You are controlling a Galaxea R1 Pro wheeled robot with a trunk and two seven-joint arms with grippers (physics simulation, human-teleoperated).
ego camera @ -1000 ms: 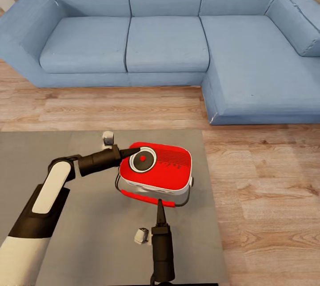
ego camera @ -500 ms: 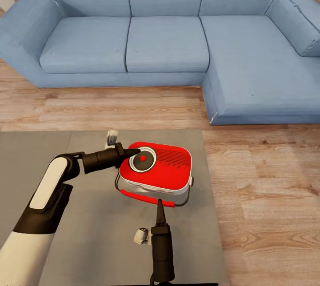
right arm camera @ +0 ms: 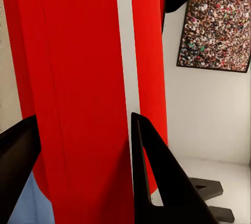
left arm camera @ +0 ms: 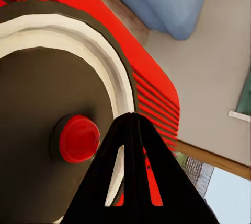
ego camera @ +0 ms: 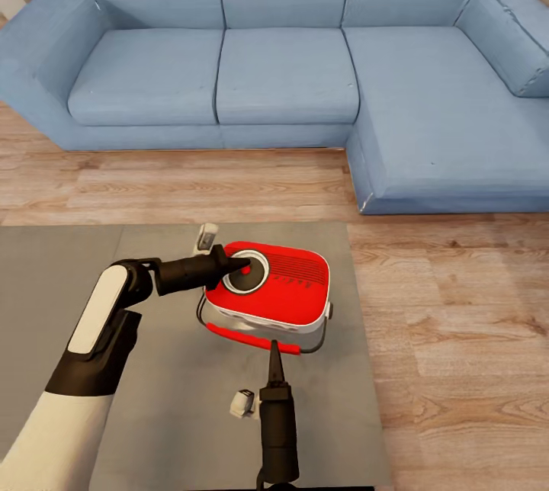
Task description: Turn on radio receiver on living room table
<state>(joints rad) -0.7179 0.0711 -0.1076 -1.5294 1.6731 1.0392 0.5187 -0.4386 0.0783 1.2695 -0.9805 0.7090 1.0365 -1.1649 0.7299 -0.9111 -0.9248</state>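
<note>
The red radio receiver (ego camera: 278,294) is held up by its handle, in the head view in front of the far right corner of the grey table (ego camera: 171,407), its dark dial (ego camera: 245,273) facing up. My left gripper (ego camera: 244,265) is shut, and its tip rests over the dial beside the red centre button (left arm camera: 78,139); the left wrist view has the closed fingers (left arm camera: 130,172) just off that button. My right gripper (ego camera: 273,348) holds the radio at its near side, by the red-gripped handle (ego camera: 242,339). In the right wrist view its fingers (right arm camera: 157,182) are around the handle, with the red and white radio body (right arm camera: 78,78) close ahead.
A blue L-shaped sofa (ego camera: 282,72) runs along the far wall and down the right. Light wood floor (ego camera: 457,308) lies between it and the table. The table's right edge is just past the radio. A framed crowd picture (right arm camera: 217,25) hangs on the wall.
My left arm has swung to the right, carrying the shut gripper from the dial's left rim onto the dial near its red centre. The right arm and the radio have stayed put.
</note>
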